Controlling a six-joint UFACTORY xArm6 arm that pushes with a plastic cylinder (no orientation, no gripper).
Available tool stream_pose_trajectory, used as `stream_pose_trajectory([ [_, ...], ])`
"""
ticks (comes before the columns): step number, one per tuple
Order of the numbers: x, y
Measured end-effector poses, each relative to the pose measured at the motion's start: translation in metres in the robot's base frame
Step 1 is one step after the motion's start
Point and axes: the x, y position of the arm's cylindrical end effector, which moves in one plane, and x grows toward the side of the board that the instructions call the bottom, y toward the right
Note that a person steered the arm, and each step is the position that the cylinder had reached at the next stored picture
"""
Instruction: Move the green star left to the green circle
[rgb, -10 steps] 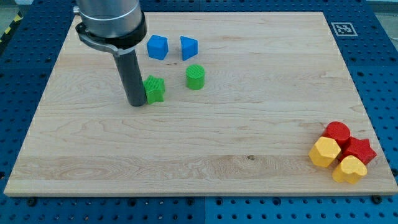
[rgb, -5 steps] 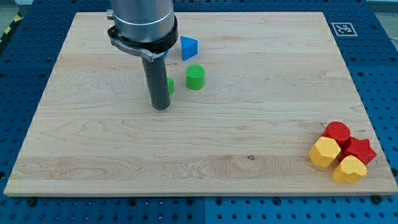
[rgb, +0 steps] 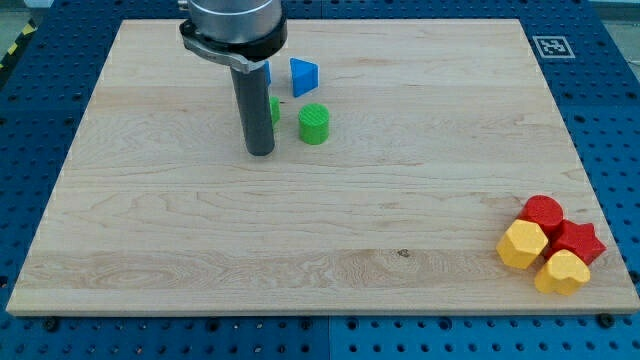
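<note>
My tip (rgb: 260, 152) rests on the board just below and left of the green circle (rgb: 314, 124). The green star (rgb: 274, 110) is almost wholly hidden behind the rod; only a green sliver shows at the rod's right edge, just left of the green circle. The rod stands directly in front of the star, its tip a little toward the view's bottom of it.
A blue triangular block (rgb: 303, 76) sits above the green circle. A blue block (rgb: 265, 72) is mostly hidden behind the rod. At the view's lower right are a red circle (rgb: 543, 213), a red star (rgb: 580, 242), a yellow hexagon (rgb: 522, 244) and a yellow heart (rgb: 562, 271).
The rod moved right from the star's left side to stand in front of it, then shifted slightly up. The green star moved right and up, closer to the green circle.
</note>
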Motion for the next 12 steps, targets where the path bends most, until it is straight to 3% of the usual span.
stream_pose_trajectory([
  [1, 0.0, 0.015],
  [2, -0.001, -0.012],
  [4, -0.076, -0.079],
  [12, -0.068, -0.014],
])
